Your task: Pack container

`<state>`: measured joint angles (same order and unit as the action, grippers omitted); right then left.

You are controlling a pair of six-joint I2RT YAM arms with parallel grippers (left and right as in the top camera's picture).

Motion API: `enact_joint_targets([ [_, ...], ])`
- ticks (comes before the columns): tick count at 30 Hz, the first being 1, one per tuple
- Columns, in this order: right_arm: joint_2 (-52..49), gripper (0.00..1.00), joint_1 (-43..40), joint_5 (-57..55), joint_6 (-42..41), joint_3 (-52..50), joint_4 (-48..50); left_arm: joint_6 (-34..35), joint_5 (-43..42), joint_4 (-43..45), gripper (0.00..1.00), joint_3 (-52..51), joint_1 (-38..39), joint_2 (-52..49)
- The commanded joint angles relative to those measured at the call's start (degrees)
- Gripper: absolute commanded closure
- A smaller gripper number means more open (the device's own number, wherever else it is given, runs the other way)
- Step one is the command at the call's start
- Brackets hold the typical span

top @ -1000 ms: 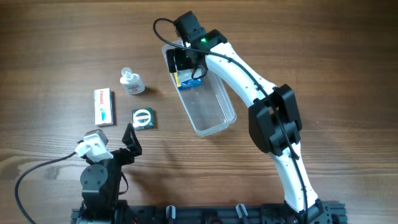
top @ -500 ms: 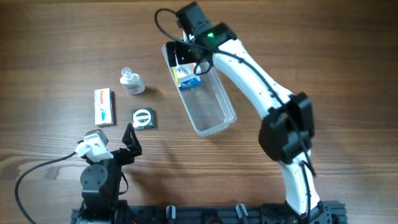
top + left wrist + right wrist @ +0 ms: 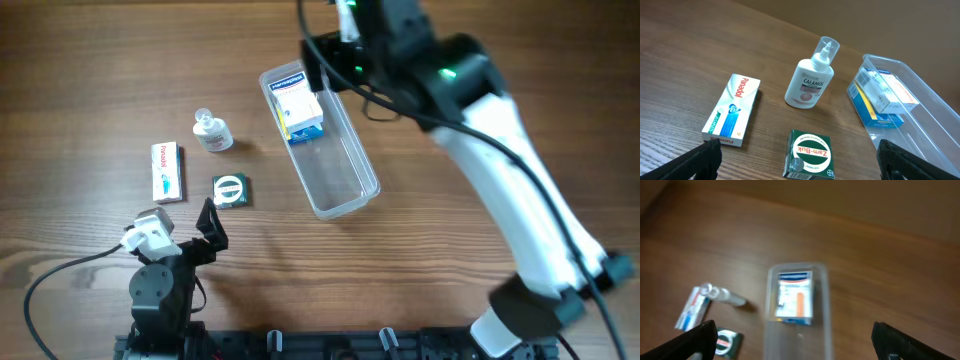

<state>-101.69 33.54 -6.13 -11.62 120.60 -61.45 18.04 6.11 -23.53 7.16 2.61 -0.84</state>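
The clear container point(image 3: 340, 175) lies slantwise at mid-table, with a white and blue box point(image 3: 300, 112) resting in its far end. High above that end hangs my right gripper point(image 3: 325, 65), open and empty; its view looks down on the container point(image 3: 797, 335) and the box point(image 3: 795, 295) between wide fingers point(image 3: 695, 341). Near the front left edge, my left gripper point(image 3: 207, 225) is open and holds nothing. Its view shows the container point(image 3: 935, 120) to the right with stacked boxes point(image 3: 880, 95) inside.
Left of the container lie a white Panadol box point(image 3: 167, 171), a Calamol bottle point(image 3: 211, 131) and a green Zam-Buk box point(image 3: 231, 189). The green box point(image 3: 810, 155) sits just ahead of my left gripper point(image 3: 801, 162), between its spread fingers.
My right arm has lifted up and back out of the container's far end, and the white and blue box stays inside. The left arm has not moved.
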Motion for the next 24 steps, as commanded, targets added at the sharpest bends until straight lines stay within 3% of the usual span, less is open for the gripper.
enact_joint_targets([
  [1,6.16,0.00,-0.17,-9.11,1.84,1.01,-3.89,-1.14,-0.09,0.22,0.00,-0.24,-0.22,0.37],
  [7,13.05,0.00,-0.17,-9.29,8.46,1.01,-12.81,-1.14,-0.09,0.22,0.00,-0.24,-0.22,0.35],
  [12,16.63,0.00,-0.17,-9.29,13.33,1.01,-13.35,-1.14,-0.09,0.22,0.00,-0.24,-0.22,0.37],
  [16,17.75,0.00,-0.17,-9.33,11.98,1.01,-15.04,-1.14,-0.09,0.22,0.00,-0.24,-0.22,0.37],
  [21,21.51,0.00,-0.17,-14.03,2.36,1.01,-19.06,-1.14,-0.09,0.22,0.00,-0.24,-0.22,0.37],
  [24,25.29,0.00,-0.17,-14.58,2.71,0.79,-19.98,-1.14,-0.09,0.22,0.00,-0.24,-0.22,0.37],
])
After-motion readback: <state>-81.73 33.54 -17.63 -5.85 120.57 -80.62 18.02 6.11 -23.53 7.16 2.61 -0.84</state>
